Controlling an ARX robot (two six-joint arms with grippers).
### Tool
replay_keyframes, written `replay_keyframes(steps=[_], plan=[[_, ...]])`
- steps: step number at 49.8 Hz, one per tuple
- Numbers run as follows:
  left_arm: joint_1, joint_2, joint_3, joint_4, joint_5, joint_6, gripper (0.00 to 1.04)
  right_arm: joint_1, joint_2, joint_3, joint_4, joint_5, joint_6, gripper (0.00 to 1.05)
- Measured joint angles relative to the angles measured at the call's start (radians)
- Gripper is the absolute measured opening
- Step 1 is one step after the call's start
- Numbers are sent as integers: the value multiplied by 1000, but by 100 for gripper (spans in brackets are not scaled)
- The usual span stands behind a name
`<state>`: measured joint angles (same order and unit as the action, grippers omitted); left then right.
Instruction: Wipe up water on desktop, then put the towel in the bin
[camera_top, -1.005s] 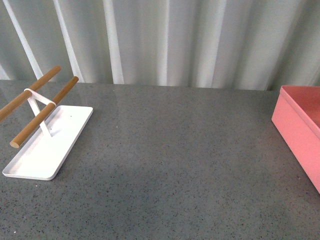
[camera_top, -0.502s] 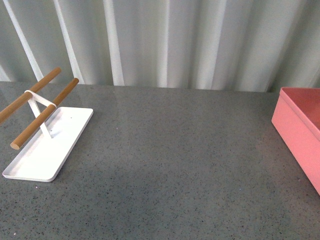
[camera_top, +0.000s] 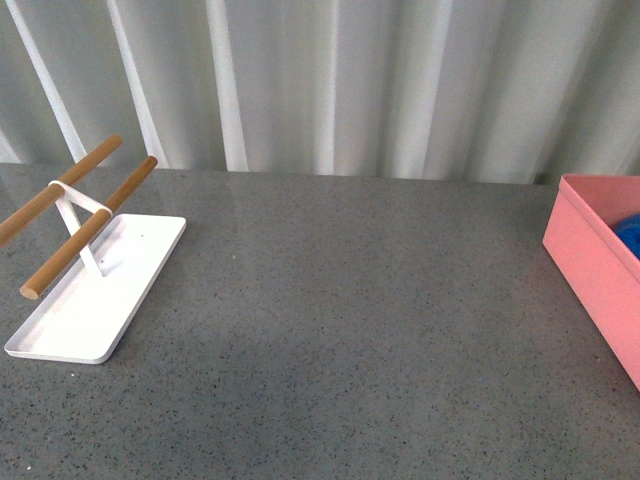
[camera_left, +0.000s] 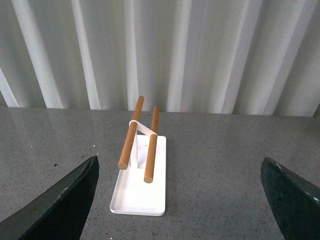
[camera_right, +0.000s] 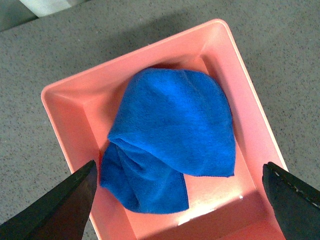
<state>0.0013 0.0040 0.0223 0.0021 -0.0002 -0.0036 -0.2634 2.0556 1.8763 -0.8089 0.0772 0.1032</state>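
On the left of the surface (camera_top: 340, 330) we see the white tray (camera_top: 95, 295), one of its two wooden rods (camera_top: 85, 235) cut off at the frame edge. Our left gripper (camera_left: 177, 200) has its jaws wide apart, only the tips showing. At far right the bin (camera_top: 595, 265) is cropped. The towel (camera_right: 172, 142) lies crumpled inside it, below our right gripper (camera_right: 177, 200), jaws apart and empty. Half a second ago no blue showed in the bin from the front.

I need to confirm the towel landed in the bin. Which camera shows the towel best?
The right wrist view: it looks straight down on the towel, crumpled inside the bin, with the right gripper open above it. The front view shows only a blue sliver over the bin's wall. The left wrist view shows none of it.
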Motion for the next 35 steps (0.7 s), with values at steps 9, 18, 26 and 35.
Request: replay_keyframes(steps=[9, 18, 26, 35], plan=[[0, 0, 0, 0, 0, 0, 98, -3, -82, -111, 332, 63, -48, 98], [0, 0, 0, 0, 0, 0, 98, 10, -449, -442, 942, 69, -190, 98], [0, 0, 0, 0, 0, 0, 98, 16, -753, -786, 1275, -122, -252, 98], [0, 0, 0, 0, 0, 0, 98, -50, -943, -1108, 1329, -365, -240, 94]])
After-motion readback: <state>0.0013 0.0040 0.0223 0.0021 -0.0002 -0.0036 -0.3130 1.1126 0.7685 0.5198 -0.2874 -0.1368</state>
